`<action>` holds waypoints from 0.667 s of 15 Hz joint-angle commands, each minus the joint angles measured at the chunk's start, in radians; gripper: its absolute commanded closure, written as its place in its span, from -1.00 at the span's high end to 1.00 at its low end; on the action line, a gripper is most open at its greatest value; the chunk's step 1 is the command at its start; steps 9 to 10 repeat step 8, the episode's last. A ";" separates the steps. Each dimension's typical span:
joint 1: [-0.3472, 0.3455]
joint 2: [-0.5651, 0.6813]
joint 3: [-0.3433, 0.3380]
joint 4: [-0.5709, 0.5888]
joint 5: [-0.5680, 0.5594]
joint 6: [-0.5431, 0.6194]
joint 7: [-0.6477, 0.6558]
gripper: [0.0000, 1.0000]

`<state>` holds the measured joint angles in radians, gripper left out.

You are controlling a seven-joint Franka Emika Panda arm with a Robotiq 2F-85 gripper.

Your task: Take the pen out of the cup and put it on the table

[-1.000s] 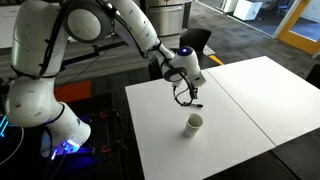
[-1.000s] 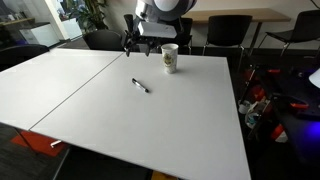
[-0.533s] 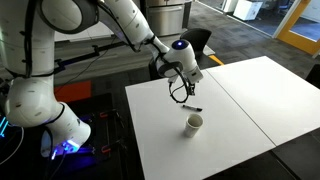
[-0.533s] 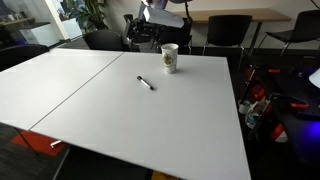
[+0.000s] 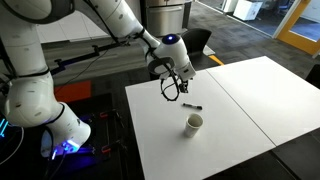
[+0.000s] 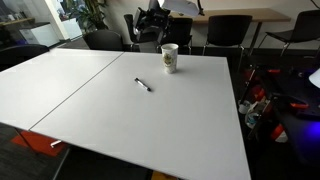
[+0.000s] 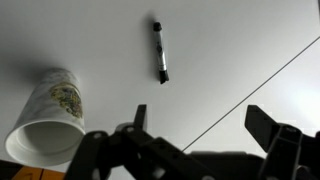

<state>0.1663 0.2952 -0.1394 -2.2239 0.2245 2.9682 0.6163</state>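
The black pen (image 5: 192, 106) lies flat on the white table (image 5: 240, 100), apart from the cup; it also shows in an exterior view (image 6: 144, 85) and in the wrist view (image 7: 160, 52). The whitish cup (image 5: 193, 124) stands upright on the table, seen too in an exterior view (image 6: 169, 58) and at the left of the wrist view (image 7: 48, 115). My gripper (image 5: 172, 89) hangs above the table beyond the pen, open and empty; its two fingers (image 7: 200, 115) frame bare tabletop in the wrist view.
A dark seam (image 7: 250, 95) crosses the tabletop. Black office chairs (image 6: 228, 30) stand behind the table. The robot's base (image 5: 60, 125) sits off the table's edge, with cables and red gear on the floor (image 6: 262, 100).
My gripper has risen and drawn back from the pen, away from the cup. The pen has shifted slightly, and the cup has stayed where it was.
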 commanded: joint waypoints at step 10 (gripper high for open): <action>-0.012 0.003 0.011 -0.005 -0.005 0.001 0.000 1.00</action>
